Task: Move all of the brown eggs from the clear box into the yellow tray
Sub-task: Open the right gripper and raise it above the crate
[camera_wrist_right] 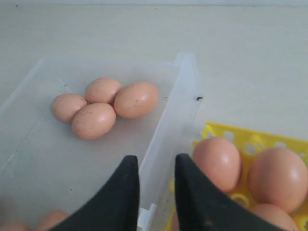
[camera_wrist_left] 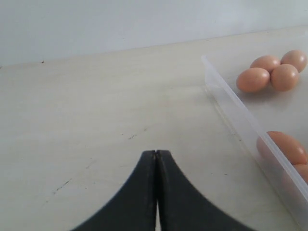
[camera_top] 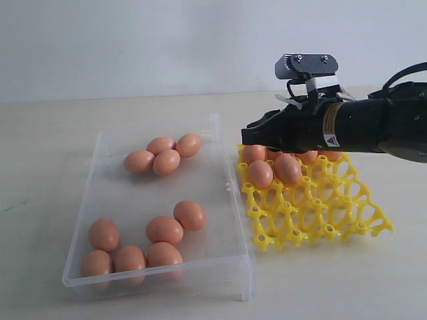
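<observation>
End effector (camera_wrist_left: 156, 154) (closed) near clear box (camera_wrist_left: 240, 120)

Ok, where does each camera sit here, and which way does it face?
Exterior: off the arms, looking down across clear box and yellow tray; right arm shows above the tray.
Left wrist: low over the table beside the box; shut fingers show.
Right wrist: above the box-tray edge, facing into the box; parted fingers show.
Shared: all see the four-egg cluster.

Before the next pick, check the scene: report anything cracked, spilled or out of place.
Nothing stands out. The brown eggs in the clear box and in the yellow tray look whole, none lies on the table, and the tray sits close beside the box.
</observation>
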Controlling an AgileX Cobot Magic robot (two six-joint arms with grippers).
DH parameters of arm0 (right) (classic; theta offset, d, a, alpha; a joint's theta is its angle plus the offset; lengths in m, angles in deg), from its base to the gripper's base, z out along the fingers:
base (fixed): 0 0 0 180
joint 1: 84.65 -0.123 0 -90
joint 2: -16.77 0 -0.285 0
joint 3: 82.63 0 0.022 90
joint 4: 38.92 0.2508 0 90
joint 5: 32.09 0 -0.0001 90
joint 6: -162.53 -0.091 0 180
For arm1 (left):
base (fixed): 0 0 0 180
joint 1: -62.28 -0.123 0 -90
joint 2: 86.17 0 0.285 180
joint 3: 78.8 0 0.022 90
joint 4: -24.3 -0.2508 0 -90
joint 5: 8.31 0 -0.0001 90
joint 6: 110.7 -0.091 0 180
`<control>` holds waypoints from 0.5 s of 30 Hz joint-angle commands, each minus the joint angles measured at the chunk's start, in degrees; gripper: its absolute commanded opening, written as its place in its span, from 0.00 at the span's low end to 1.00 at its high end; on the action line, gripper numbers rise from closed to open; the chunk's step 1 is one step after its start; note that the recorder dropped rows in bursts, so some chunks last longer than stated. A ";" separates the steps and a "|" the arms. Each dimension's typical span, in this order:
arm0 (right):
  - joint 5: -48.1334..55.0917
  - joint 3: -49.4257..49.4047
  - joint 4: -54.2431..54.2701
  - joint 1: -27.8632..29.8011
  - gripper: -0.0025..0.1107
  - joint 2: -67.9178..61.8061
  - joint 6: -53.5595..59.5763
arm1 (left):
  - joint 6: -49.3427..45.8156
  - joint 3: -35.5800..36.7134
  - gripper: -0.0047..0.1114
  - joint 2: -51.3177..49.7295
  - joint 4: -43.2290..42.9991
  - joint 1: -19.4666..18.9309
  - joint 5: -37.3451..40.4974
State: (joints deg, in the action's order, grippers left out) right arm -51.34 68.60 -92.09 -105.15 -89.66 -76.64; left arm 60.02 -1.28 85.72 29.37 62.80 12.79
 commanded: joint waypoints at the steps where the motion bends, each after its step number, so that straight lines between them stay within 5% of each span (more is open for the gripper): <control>1: 3.94 0.58 -3.77 -0.49 0.02 1.38 -1.51 | 0.19 -0.30 0.04 0.32 0.21 0.08 -0.44; 7: 22.03 1.25 6.61 -0.35 0.05 3.39 3.74 | 0.19 -0.30 0.04 0.32 0.21 0.08 -0.44; 15: 57.05 13.74 51.24 -0.88 0.42 3.44 48.54 | 0.19 -0.30 0.04 0.32 0.21 0.08 -0.44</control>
State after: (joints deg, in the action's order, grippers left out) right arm -6.29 77.02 -54.23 -105.55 -85.86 -42.00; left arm 60.02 -1.28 85.72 29.37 62.80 12.79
